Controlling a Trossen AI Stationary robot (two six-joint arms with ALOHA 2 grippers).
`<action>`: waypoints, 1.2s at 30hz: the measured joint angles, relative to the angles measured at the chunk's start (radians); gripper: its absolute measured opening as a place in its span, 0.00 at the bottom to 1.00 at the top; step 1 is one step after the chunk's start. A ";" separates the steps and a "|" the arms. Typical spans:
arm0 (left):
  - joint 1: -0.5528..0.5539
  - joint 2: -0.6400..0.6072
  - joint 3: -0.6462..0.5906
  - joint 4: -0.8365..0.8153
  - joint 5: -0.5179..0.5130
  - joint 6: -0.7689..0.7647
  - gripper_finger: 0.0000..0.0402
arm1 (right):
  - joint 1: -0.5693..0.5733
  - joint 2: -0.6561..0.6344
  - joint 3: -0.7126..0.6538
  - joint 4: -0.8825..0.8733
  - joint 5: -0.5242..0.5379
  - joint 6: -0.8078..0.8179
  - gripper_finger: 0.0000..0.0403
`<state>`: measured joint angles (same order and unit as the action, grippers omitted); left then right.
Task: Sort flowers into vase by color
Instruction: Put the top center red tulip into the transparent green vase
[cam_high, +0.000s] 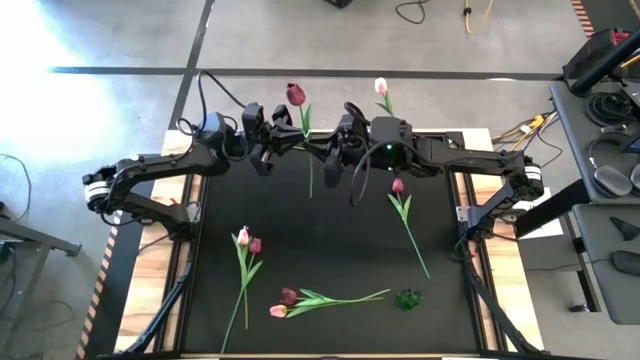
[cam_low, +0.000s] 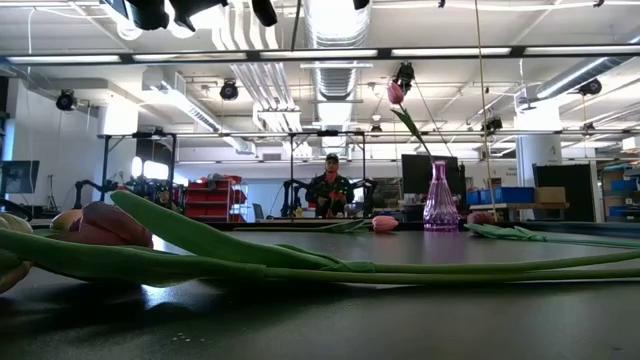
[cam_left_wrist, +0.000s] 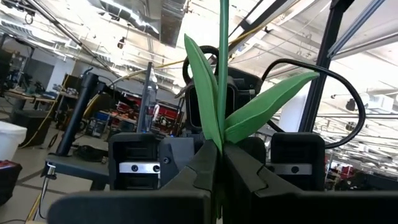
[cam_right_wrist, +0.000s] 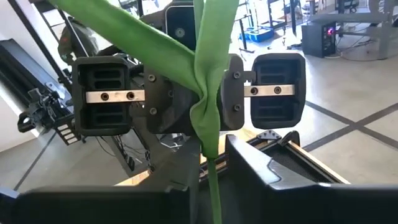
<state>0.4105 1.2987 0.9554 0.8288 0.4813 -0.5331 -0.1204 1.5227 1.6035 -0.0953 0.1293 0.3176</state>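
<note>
Black matting covers the bench (cam_high: 330, 240), with a workshop and a seated person (cam_low: 331, 190) beyond. At the far edge a purple glass vase (cam_low: 439, 198) holds one magenta tulip (cam_low: 397, 93), while a small green glass piece (cam_high: 408, 298) near the front is hard to make out. Both arms meet above the far side of the bench. The left hand (cam_left_wrist: 219, 163) is pressed together on the stem of a dark tulip (cam_high: 296, 95). The right hand (cam_right_wrist: 210, 163) pinches the same stem, leaves bunched between its fingers. Five more flowers (cam_high: 290, 298) lie flat on the mat; a pale tulip (cam_high: 381, 87) shows behind the arms, its stem partly hidden.
</note>
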 joint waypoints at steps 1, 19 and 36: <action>-0.001 0.000 0.000 0.000 0.000 0.000 0.00 | 0.000 0.000 0.000 -0.001 -0.003 -0.001 0.12; 0.000 -0.005 0.000 -0.061 0.011 0.019 0.25 | 0.072 -0.207 0.000 -0.300 0.224 -0.127 0.03; 0.052 -0.005 0.000 -0.136 0.008 0.053 0.38 | 0.696 -0.325 0.000 -0.959 0.835 0.509 0.03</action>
<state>0.4629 1.2934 0.9550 0.6926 0.4889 -0.4797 0.5758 1.1973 1.6032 -1.0543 0.9639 0.8262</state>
